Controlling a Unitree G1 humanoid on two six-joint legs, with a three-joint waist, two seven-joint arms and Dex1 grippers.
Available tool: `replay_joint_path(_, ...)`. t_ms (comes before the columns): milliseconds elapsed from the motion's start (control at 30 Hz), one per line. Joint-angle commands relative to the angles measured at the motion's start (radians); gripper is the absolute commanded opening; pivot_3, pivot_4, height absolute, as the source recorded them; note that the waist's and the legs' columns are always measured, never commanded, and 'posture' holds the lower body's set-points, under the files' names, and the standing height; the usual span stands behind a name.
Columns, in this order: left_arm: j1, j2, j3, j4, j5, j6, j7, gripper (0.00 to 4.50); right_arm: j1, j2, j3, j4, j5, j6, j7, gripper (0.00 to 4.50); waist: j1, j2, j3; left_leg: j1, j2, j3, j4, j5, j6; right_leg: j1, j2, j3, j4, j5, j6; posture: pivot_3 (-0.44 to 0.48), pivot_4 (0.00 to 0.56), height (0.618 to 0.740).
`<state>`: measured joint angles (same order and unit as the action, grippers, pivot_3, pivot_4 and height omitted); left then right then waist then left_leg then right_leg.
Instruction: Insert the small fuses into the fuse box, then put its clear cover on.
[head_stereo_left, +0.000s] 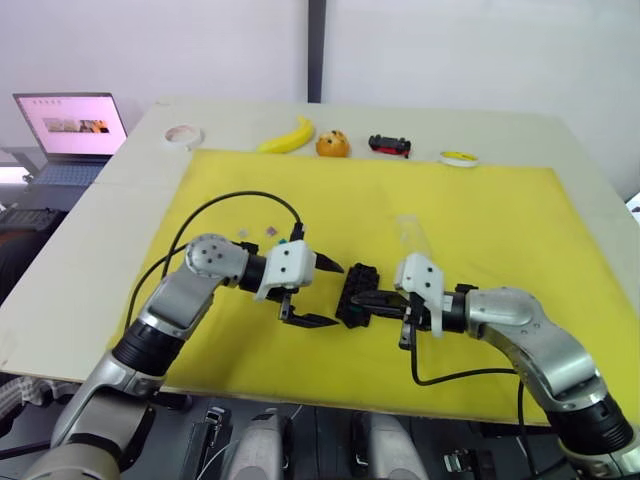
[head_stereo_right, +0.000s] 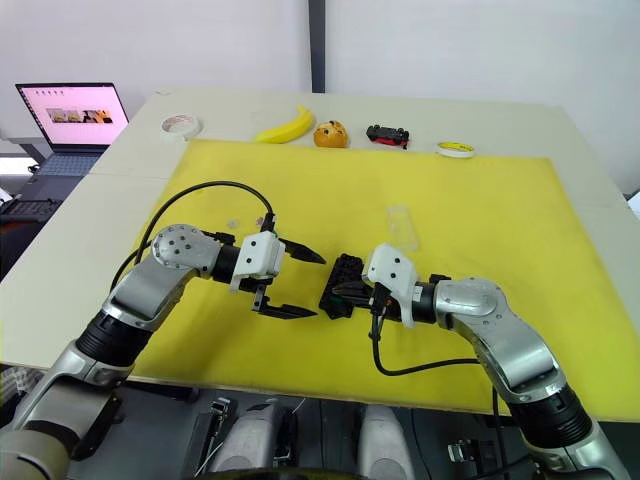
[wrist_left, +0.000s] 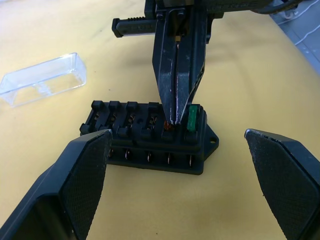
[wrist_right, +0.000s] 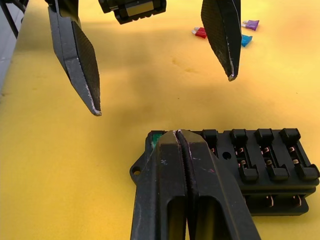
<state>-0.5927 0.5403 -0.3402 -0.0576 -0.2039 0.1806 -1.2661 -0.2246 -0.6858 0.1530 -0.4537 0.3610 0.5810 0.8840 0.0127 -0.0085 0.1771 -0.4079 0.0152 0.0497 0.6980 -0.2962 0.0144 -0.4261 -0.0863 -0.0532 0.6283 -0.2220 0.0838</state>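
The black fuse box (head_stereo_left: 358, 290) lies on the yellow mat between my two grippers. A green fuse (wrist_left: 194, 118) stands in its end slot. My right gripper (wrist_left: 172, 120) is shut, its tips down on an orange-brown fuse (wrist_left: 169, 126) in the neighbouring slot. My left gripper (head_stereo_left: 337, 295) hovers open just left of the box, nothing between its fingers. The clear cover (head_stereo_left: 410, 232) lies on the mat behind the box. Red (wrist_right: 200, 33), purple (wrist_right: 251, 24) and teal (wrist_right: 245, 40) small fuses lie loose on the mat behind the left gripper.
Along the table's far edge sit a white tape roll (head_stereo_left: 184, 134), a banana (head_stereo_left: 290, 136), a bun (head_stereo_left: 332, 145), a black-and-red toy car (head_stereo_left: 389, 145) and a yellow ring (head_stereo_left: 459, 158). A laptop (head_stereo_left: 70, 125) stands off the far left corner.
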Motion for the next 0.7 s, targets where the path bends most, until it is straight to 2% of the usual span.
replay_joint_path(33, -0.011, 0.000, 0.013, -0.012, -0.005, -0.003, 0.003, 4.50, 0.010, -0.005, -0.039, -0.038, 0.049, 0.029, 0.001, 0.06, 0.000, 0.000, 0.000, 0.000, 0.000, 0.000, 0.000, 0.000, 0.000, 0.000, 0.000, 0.000, 0.000, 0.000, 0.000, 0.000, 0.150, 0.740)
replay_joint_path(167, 0.041, 0.023, 0.086, -0.046, -0.049, 0.044, 0.046, 4.50, 0.014, -0.015, -0.193, -0.133, 0.162, 0.079, -0.030, 0.06, 0.000, 0.000, 0.000, -0.001, 0.000, 0.000, 0.000, 0.000, 0.000, 0.000, 0.000, 0.000, 0.000, 0.000, 0.000, 0.000, 0.150, 0.740)
replay_joint_path(300, 0.183, 0.054, 0.234, -0.144, -0.122, 0.113, 0.148, 4.50, 0.124, -0.072, -0.410, -0.168, 0.231, 0.151, -0.060, 0.06, 0.000, 0.000, 0.000, 0.000, 0.002, -0.001, 0.000, -0.001, 0.001, -0.001, 0.000, 0.000, 0.000, 0.000, 0.001, 0.000, 0.150, 0.740)
replay_joint_path(400, 0.307, 0.093, 0.370, -0.208, -0.207, 0.229, 0.213, 4.50, 0.268, -0.128, -0.580, -0.118, 0.197, 0.131, -0.046, 0.88, 0.003, 0.000, 0.000, -0.001, 0.002, -0.001, -0.001, -0.001, 0.001, 0.000, -0.002, 0.000, 0.000, -0.001, 0.001, 0.000, 0.150, 0.740)
replay_joint_path(433, 0.348, 0.111, 0.415, -0.221, -0.236, 0.268, 0.226, 4.50, 0.311, -0.141, -0.631, -0.092, 0.181, 0.117, -0.041, 1.29, 0.002, 0.000, 0.000, -0.001, 0.002, -0.001, -0.001, -0.001, 0.001, 0.000, -0.002, 0.000, 0.000, -0.001, 0.001, 0.000, 0.150, 0.740)
replay_joint_path(567, 0.514, 0.185, 0.619, -0.228, -0.331, 0.368, 0.254, 4.50, 0.441, -0.180, -0.810, 0.017, 0.137, 0.048, -0.001, 3.42, -0.002, 0.000, 0.000, 0.000, 0.001, 0.000, 0.000, -0.001, 0.001, 0.001, -0.003, 0.000, 0.000, -0.001, 0.001, 0.000, 0.150, 0.740)
replay_joint_path(633, 0.597, 0.225, 0.717, -0.192, -0.331, 0.371, 0.255, 4.50, 0.495, -0.195, -0.882, 0.069, 0.108, 0.011, 0.018, 4.36, -0.003, 0.001, 0.000, 0.001, 0.002, 0.000, -0.001, -0.001, 0.002, 0.000, -0.002, 0.001, 0.000, -0.002, 0.002, 0.000, 0.150, 0.740)
replay_joint_path(700, 0.654, 0.256, 0.801, -0.137, -0.337, 0.379, 0.257, 4.50, 0.536, -0.205, -0.933, 0.111, 0.086, -0.024, 0.036, 4.44, -0.002, 0.001, 0.000, 0.001, 0.002, 0.001, -0.001, -0.001, 0.001, 0.000, -0.002, 0.001, 0.000, -0.003, -0.001, 0.000, 0.150, 0.740)
